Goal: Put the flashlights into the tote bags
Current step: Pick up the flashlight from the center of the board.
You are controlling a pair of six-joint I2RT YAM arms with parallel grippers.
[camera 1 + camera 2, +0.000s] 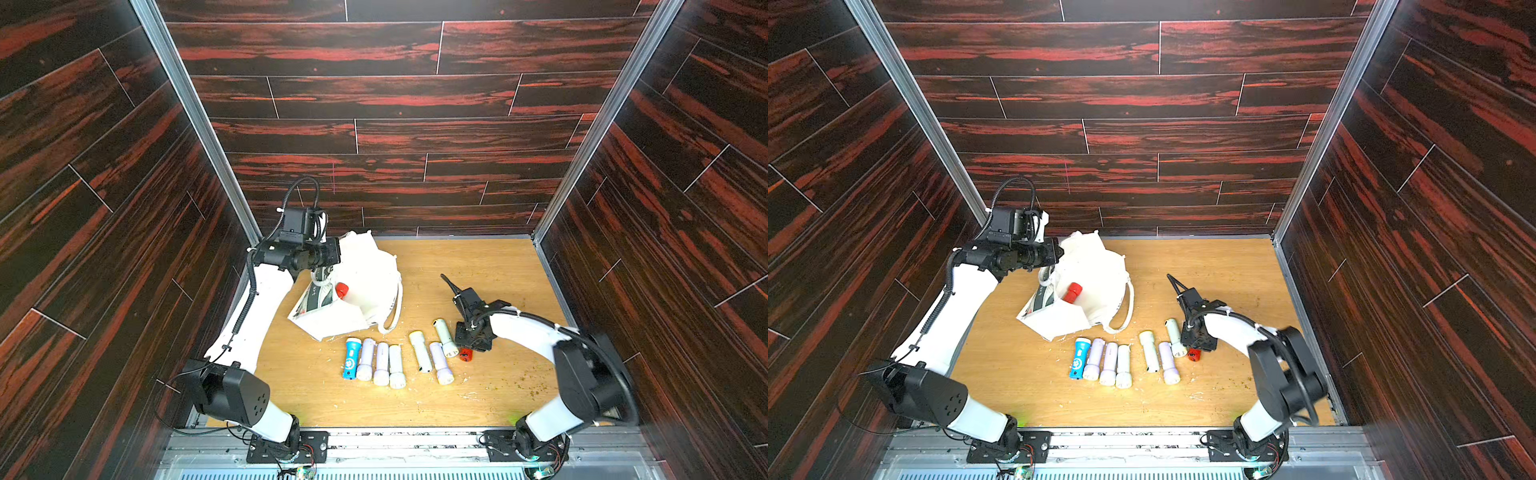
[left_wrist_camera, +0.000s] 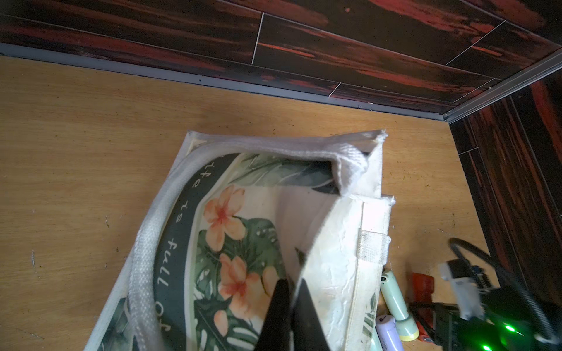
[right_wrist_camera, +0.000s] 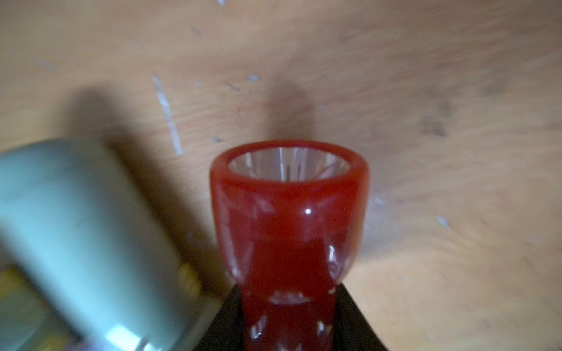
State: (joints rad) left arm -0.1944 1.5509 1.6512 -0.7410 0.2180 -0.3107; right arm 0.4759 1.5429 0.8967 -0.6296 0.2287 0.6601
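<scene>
Left gripper (image 2: 290,310) has its jaws pinched together on the rim of the floppy cream-white cloth tote bag (image 1: 365,266), holding the mouth up off the light wooden tabletop (image 1: 478,266). A stubby red plastic flashlight (image 1: 341,289) sits in that opening. The right gripper (image 3: 289,317) is clamped around a second red flashlight (image 3: 289,218), low over the table, just beside a pale green flashlight (image 1: 444,337). The blue flashlight (image 1: 351,358) and the pale flashlights (image 1: 381,363) lie in front of the bag.
</scene>
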